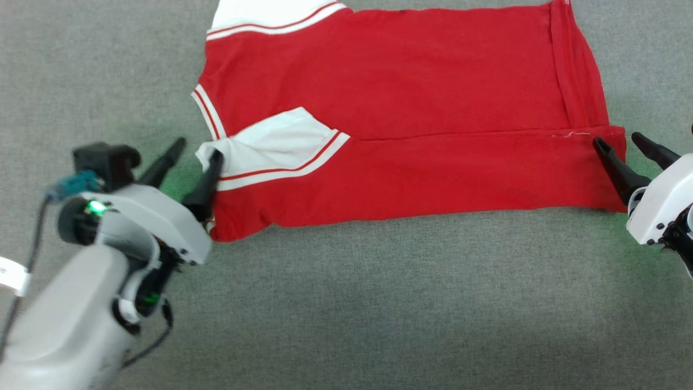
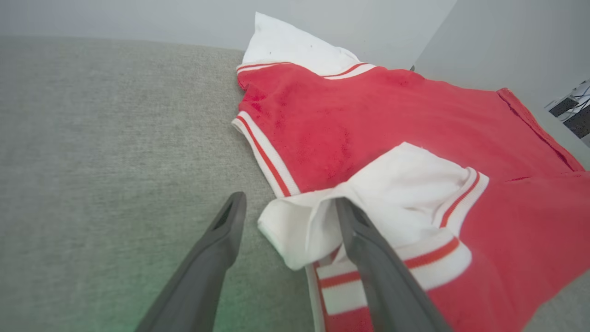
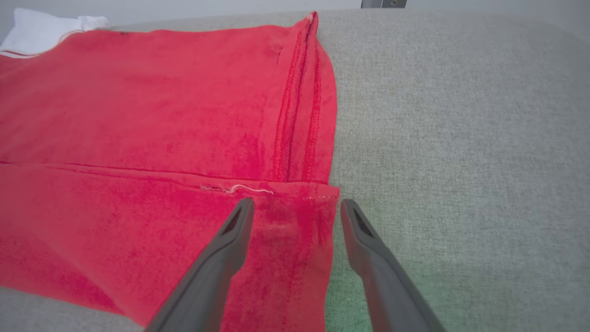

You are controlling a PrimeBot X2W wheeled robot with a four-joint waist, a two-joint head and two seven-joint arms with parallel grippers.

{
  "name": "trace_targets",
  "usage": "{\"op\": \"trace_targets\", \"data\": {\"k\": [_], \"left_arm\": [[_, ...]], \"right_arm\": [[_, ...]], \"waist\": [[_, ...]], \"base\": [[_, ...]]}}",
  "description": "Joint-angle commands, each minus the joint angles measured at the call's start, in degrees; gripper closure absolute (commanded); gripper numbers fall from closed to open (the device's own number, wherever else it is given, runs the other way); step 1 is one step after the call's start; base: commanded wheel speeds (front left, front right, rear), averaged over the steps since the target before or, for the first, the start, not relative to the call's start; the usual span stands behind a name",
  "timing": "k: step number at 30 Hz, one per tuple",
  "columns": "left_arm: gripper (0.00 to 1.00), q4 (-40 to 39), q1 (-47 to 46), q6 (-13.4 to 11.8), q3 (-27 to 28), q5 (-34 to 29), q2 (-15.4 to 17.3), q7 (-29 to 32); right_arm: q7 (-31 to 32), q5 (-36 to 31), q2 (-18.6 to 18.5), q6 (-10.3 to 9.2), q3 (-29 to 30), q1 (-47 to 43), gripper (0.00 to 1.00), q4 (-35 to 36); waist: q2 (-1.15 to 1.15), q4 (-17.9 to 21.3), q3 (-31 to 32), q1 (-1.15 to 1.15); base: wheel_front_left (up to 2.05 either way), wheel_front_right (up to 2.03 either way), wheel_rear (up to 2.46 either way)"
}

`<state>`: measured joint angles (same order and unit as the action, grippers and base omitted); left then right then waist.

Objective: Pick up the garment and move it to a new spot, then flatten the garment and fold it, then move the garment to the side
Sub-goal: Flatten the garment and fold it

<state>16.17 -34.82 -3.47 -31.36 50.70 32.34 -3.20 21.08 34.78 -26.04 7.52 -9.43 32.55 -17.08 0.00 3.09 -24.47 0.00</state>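
Where the jersey (image 1: 411, 81) lies: flat on the grey bench (image 1: 346, 303), long axis left to right, near side folded over the body.
Left end effector (image 1: 197, 149): fingers apart, astride the white sleeve (image 1: 276, 143) corner.
Right end effector (image 1: 617, 139): fingers apart, astride the hem (image 1: 616, 133) corner.
Next fold, I judge: the far side lies straight ahead of both arms, each nearest its own end.

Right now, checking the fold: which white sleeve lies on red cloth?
The sleeve by the left end effector; the other sleeve sticks out at the far edge.
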Motion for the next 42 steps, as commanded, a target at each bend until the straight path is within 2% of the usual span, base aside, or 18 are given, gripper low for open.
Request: {"op": "trace_targets", "data": {"k": [1, 5, 10, 15, 19, 22, 25, 33, 35, 36, 37, 42], "left_arm": [[0.00, -1.3, -0.6, -0.8, 0.5, 0.2, 1.2, 0.8], [0.00, -7.7, -0.3, -2.9, 1.2, 1.3, 5.9, 7.2], [0.00, -16.4, 0.4, -6.9, 1.0, 3.9, 12.2, 19.9], [0.00, -22.3, 1.1, -9.0, -1.1, 9.5, 16.3, 34.7], [0.00, -24.4, 0.4, -10.9, -3.2, 12.9, 18.2, 44.6], [0.00, -25.2, -1.0, -12.3, -3.5, 14.6, 17.9, 48.4], [0.00, -23.8, -2.4, -12.5, -4.1, 14.8, 16.8, 49.7], [0.00, -17.3, -3.0, -10.0, -5.8, 16.6, 12.9, 50.8], [0.60, -16.2, -2.6, -9.5, -6.4, 16.4, 12.5, 50.7], [0.85, -15.8, -2.5, -9.3, -6.6, 16.4, 12.3, 50.6], [1.00, -15.6, -2.3, -9.1, -6.6, 16.8, 11.9, 50.6], [1.00, -14.9, -1.7, -8.2, -6.5, 16.7, 11.6, 49.4]], "right_arm": [[-0.5, -0.3, 0.2, -0.06, 0.3, -0.4, 0.00, 0.3], [-1.4, -0.4, 0.2, -0.06, 1.0, -1.3, 0.00, 1.6], [-1.5, -0.7, 0.6, -0.06, 1.5, -2.0, 0.00, 3.0], [-1.2, -1.0, 1.3, -0.06, 1.4, -2.8, 0.00, 4.1], [-1.3, -0.9, 1.7, -0.06, 1.3, -2.5, 0.00, 4.6], [-1.4, -0.6, 2.0, -0.06, 1.1, -2.0, 0.00, 4.6], [-1.7, -0.4, 2.2, -0.06, 0.9, -1.5, 0.00, 4.4], [-2.5, 0.1, 2.0, -0.06, 0.2, -0.8, 0.00, 3.8], [-2.5, 0.3, 1.8, -0.06, 0.2, -0.9, 0.00, 3.8], [-2.3, 0.3, 1.7, -0.06, 0.1, -1.0, 0.00, 3.9], [-2.0, 0.3, 1.5, -0.06, -0.1, -1.0, 0.00, 4.0], [2.9, 1.0, -0.3, -0.06, -2.5, -0.8, 0.00, 5.0]], "waist": [[0.00, -0.1, 0.7, 0.00], [0.00, -0.2, 1.6, 0.00], [0.00, 0.0, 2.1, 0.00], [0.00, 0.6, 2.0, 0.00], [0.00, 1.3, 1.4, 0.00], [0.00, 2.0, 0.6, 0.00], [0.00, 2.6, -0.2, 0.00], [0.00, 4.3, -1.2, 0.00], [0.00, 4.4, -1.1, 0.00], [0.00, 4.5, -1.0, 0.00], [0.00, 4.5, -0.9, 0.00], [0.00, 4.3, -0.4, 0.00]], "base": [[0.00, 0.00, 0.00], [0.00, 0.00, 0.00], [0.00, 0.00, 0.00], [0.00, 0.00, 0.00], [0.00, 0.00, 0.00], [0.00, 0.00, 0.00], [0.00, 0.00, 0.00], [0.00, 0.00, 0.00], [0.00, 0.00, 0.00], [0.00, 0.00, 0.00], [0.00, 0.00, 0.00], [0.00, 0.00, 0.00]]}}
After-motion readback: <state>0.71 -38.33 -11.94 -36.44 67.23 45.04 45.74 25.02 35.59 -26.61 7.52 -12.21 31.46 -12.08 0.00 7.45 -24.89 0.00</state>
